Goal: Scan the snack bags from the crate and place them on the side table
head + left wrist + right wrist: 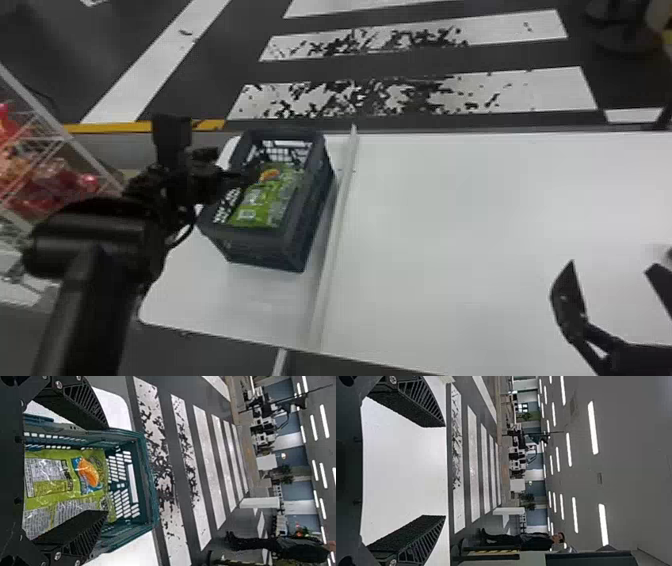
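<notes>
A: State the position of the snack bag [59, 475] relative to the left gripper [242, 176].
B: The green bag lies in the crate [260, 255]. In the left wrist view it appears between the two fingers, its orange picture near the level of their tips, and the lower-drawn finger overlaps part of it.

A: Gripper condition?
B: Left fingers spread apart. No grip on the bag is seen; contact cannot be determined.

A: Specify the left arm's pose.
B: The left arm [85, 300] rises from the head view's bottom-left, bends at the wrist and points rightward, with the gripper over the crate's left side.

A: Right gripper [610, 267]?
B: Located at the right, over the white table [475, 210], well apart from the crate. Fingers separated, nothing between them.

A: Crate location?
B: Upright on the white surface, just left of the raised strip [337, 225]. Red packets [60, 187] occupy a wire rack [65, 137] farther left.
</notes>
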Motion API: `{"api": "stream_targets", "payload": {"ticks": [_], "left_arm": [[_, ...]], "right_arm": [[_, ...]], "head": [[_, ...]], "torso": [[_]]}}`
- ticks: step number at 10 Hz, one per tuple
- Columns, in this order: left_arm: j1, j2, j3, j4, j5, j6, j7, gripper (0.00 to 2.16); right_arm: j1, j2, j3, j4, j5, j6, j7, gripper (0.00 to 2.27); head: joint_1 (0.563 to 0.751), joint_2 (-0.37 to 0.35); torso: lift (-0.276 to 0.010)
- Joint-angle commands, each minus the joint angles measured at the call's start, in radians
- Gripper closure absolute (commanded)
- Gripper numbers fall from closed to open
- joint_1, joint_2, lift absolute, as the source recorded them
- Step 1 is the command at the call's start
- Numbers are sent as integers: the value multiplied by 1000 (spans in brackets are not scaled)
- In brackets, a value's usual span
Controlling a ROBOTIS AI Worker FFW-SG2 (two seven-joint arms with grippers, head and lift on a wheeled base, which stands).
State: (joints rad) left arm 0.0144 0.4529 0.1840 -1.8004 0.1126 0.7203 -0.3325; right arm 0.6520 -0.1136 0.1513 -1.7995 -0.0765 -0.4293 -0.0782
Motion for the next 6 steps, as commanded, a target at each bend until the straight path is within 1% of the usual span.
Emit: {"api": "stream_targets", "payload": {"ticks": [1,3,5,6], "left_arm": [[-65,18,-46,95,-27,3,-31,134],[-139,26,-104,208,-73,6,-82,134],[-205,38,-163,309,-93,21,-118,134],[-232,44,-198,357,-103,21,-154,134]], "right_arm": [[3,0,7,0,6,-1,0,60],[3,0,19,-3,17,5,0,60],[3,-1,20,-15,26,30,0,60],[3,-6,24,-23,26,45,0,60]], "head": [[695,277],[695,280],[695,285],[695,286]], "torso": [[-50],[-50],[-50],[-50]]}}
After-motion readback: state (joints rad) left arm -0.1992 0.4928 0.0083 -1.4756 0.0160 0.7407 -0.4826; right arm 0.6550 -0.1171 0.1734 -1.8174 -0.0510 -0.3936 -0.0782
